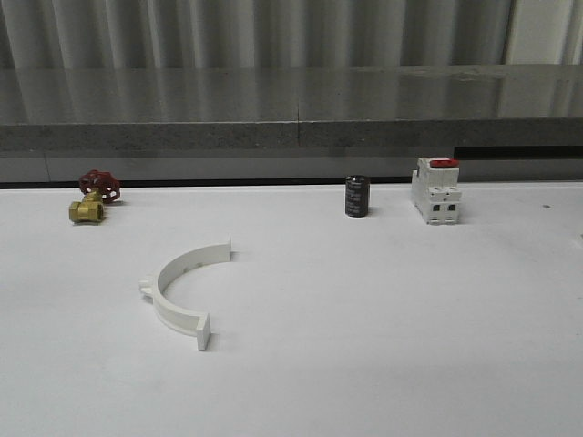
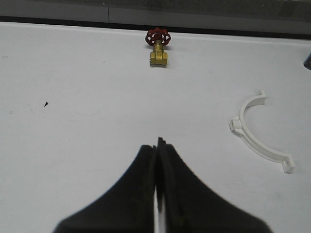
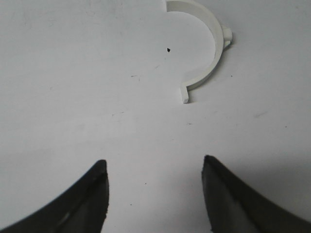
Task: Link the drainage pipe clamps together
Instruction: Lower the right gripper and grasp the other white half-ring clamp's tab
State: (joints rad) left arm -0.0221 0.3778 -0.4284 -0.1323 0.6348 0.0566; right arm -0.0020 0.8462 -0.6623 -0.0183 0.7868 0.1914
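One white half-ring drainage pipe clamp [image 1: 187, 259] lies flat on the white table, left of centre, its open side facing right and a small tab on its left. The left wrist view shows it [image 2: 247, 108] off to the side of my left gripper [image 2: 156, 143], well apart from it. That gripper is shut with nothing between its black fingers. Another white half-ring clamp [image 3: 218, 48] lies on the table ahead of my right gripper [image 3: 154, 165], beyond its fingertips. The right gripper stands open and empty above bare table.
A brass valve with a red handwheel [image 1: 91, 200] [image 2: 158, 48] sits at the back left. A black cylinder [image 1: 356, 196] and a white boxy switch with a red top [image 1: 435, 189] stand at the back right. A grey ledge [image 1: 291, 109] runs behind the table.
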